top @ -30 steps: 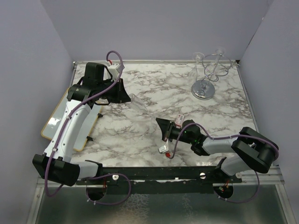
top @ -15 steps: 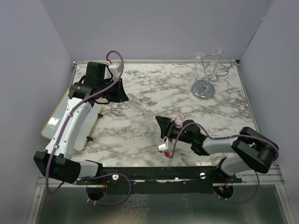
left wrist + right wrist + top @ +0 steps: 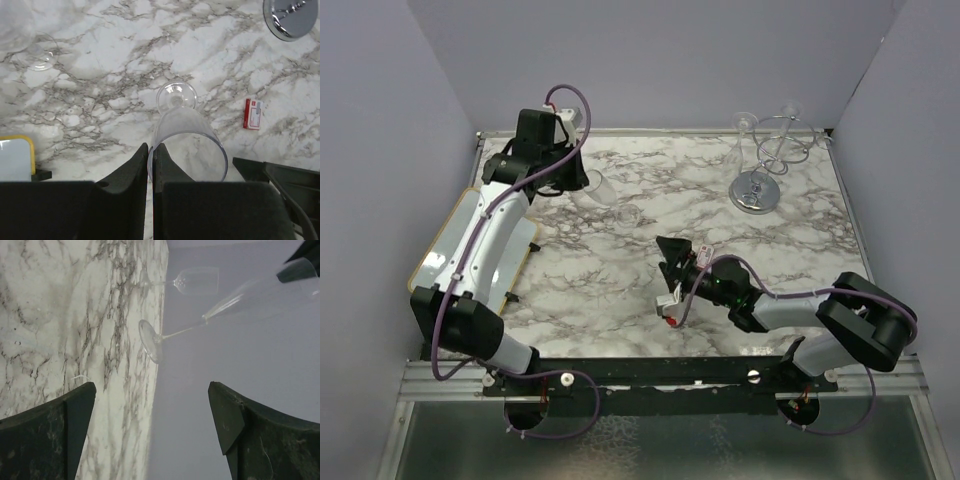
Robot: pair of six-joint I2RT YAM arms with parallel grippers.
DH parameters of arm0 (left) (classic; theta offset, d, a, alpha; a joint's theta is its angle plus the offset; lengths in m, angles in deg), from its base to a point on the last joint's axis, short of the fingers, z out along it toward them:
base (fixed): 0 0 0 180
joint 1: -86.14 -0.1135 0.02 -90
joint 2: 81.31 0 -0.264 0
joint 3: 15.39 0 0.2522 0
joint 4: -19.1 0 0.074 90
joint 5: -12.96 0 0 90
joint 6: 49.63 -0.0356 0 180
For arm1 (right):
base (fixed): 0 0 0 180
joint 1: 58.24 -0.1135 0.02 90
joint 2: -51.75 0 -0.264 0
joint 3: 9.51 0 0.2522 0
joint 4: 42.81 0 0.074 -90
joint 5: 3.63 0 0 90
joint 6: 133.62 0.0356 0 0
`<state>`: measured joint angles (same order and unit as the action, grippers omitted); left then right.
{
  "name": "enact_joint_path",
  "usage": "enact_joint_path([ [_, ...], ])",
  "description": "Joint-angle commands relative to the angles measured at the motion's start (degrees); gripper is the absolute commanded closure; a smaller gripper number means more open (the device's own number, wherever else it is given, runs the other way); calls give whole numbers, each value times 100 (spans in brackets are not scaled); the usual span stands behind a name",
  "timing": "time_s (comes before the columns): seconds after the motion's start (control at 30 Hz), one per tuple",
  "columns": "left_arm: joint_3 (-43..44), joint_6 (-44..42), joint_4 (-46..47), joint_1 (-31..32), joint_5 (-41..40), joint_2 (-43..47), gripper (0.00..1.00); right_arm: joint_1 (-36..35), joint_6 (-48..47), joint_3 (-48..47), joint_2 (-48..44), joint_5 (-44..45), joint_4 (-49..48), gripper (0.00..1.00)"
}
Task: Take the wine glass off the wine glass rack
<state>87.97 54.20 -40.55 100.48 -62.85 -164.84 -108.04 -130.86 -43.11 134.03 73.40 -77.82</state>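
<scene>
- The marble worktop [image 3: 650,200] fills the space between grey walls, with the two arms based at its near edge.
- The left arm [image 3: 485,240] stretches to the far left part of the worktop. The left fingers [image 3: 122,185] are clenched on the rim of the wine glass [image 3: 187,145].
- The right arm [image 3: 790,305] lies low along the near right. Its right fingers [image 3: 50,425] are spread wide with nothing between them and point toward the far left.
- A white board with a yellow rim [image 3: 445,255] lies at the left edge, partly under the left arm.
- The wine glass rack [image 3: 755,190] stands in the far right corner, its round shiny base on the worktop and its wire ring above. Clear hanging glasses [image 3: 740,148] show on it, and they are hard to count.
- The wine glass [image 3: 598,186] is off the rack and well apart from it, at the far left. It is tilted, with the bowl at the left fingers and the foot toward the near right. Whether the foot touches the worktop cannot be told.
- A second glass [image 3: 35,52] stands to the left of the held one's foot, apart from it.
- A small red-and-white card [image 3: 253,114] lies flat on the worktop near the right fingers.
</scene>
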Motion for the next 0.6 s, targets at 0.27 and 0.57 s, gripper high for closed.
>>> enact_joint_path([
  [0.27, 1483, -367, 81, 48, -1592, -1438, 100, 32, 6059, -1389, -951, 1458, 1384, 0],
  [0.57, 2672, -578, -296, 68, -2271, -2605, 100, 402, 7890, -2334, -1300, 1615, 3621, 0],
])
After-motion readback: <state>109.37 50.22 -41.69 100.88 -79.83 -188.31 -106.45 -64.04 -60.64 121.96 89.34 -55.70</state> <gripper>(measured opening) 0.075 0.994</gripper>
